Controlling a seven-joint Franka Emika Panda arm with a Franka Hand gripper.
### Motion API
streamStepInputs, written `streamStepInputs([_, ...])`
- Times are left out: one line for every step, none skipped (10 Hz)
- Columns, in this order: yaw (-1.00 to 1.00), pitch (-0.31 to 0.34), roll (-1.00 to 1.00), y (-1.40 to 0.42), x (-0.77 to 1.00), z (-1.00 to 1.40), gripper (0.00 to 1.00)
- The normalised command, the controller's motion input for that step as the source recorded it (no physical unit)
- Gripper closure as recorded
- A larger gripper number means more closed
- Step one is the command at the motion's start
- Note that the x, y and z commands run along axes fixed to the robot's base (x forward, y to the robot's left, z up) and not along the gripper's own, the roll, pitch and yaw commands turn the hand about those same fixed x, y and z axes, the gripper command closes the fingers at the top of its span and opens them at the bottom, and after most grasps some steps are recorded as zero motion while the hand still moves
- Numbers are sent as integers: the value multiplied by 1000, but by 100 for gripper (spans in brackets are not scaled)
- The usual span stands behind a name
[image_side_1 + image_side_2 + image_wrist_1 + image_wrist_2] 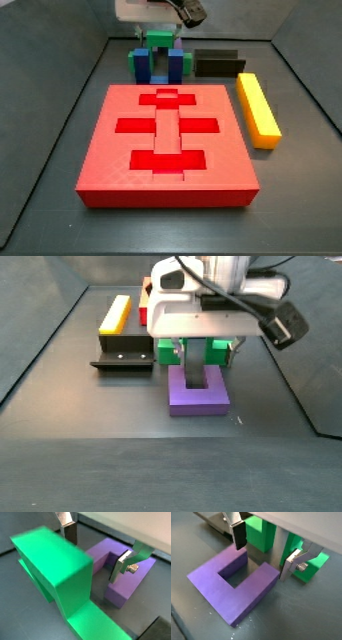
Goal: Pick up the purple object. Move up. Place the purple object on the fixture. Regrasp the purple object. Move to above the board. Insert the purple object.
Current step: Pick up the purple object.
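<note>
We see the pincer [264, 554] low over the purple object [234, 592], fingers spread wide astride one prong, not gripping; the object lies flat on the floor, the green block [171, 351] at its 12 o'clock.

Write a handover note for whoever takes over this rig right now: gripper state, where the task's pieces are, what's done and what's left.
Gripper: low over the purple object, jaws open, one finger inside the U and one outside, astride one prong. Nothing held.
Purple object: lying flat on the floor beside the green block, open end toward it.
Fixture: on the floor next to the yellow bar, nothing on it.
Board: cutouts unfilled.
Done: approach to the purple object.
Left: close and lift, place on the fixture, regrasp, move above the board, insert.
</note>
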Motion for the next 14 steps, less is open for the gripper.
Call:
streamStepInputs([-11, -51, 0, 117, -120, -286, 0])
streamStepInputs([-74, -57, -19, 114, -223, -83, 0])
streamStepInputs([-126, -97, -66, 109, -334, 0, 0])
streamStepInputs([-166, -141, -91, 109, -440, 0, 0])
streamStepInputs([-117, -110, -51, 46, -260, -6, 0])
streamStepInputs([0, -51, -11, 0, -20, -60, 0])
streamStepInputs([-80, -31, -121, -34, 137, -166, 0])
streamStepInputs([-31, -33, -73, 0, 243, -223, 0])
streamStepInputs([-31, -51, -103, 0, 134, -203, 0])
streamStepInputs([0, 0, 0, 0, 0, 0, 100])
streamStepInputs([0, 0, 0, 0, 0, 0, 100])
streamStepInputs([0, 0, 0, 0, 0, 0, 100])
streamStepInputs([0, 0, 0, 0, 0, 0, 100])
streamStepInputs([0, 0, 0, 0, 0, 0, 100])
